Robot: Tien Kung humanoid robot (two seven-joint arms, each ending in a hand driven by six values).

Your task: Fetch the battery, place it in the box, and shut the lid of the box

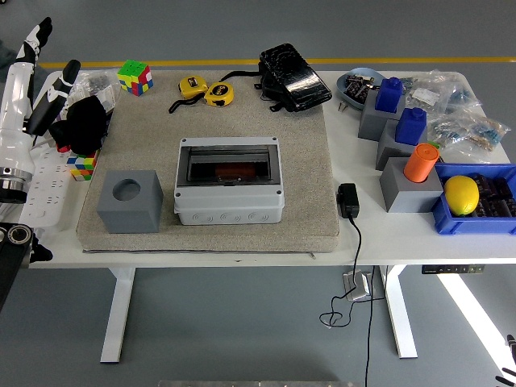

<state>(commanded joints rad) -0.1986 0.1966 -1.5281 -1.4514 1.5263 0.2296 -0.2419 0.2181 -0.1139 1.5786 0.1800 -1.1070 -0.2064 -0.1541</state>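
Left hand (36, 72) at the far left edge of the frame, raised over the table's left end, fingers extended and spread, holding nothing, touching nothing. Right hand's fingertips just in view at the lower right edge. Grey box (230, 191) sits centre frame on the beige mat (306, 161), its clear lid (229, 164) down. A dark reddish block, probably the battery (235, 171), shows through the lid, inside the box.
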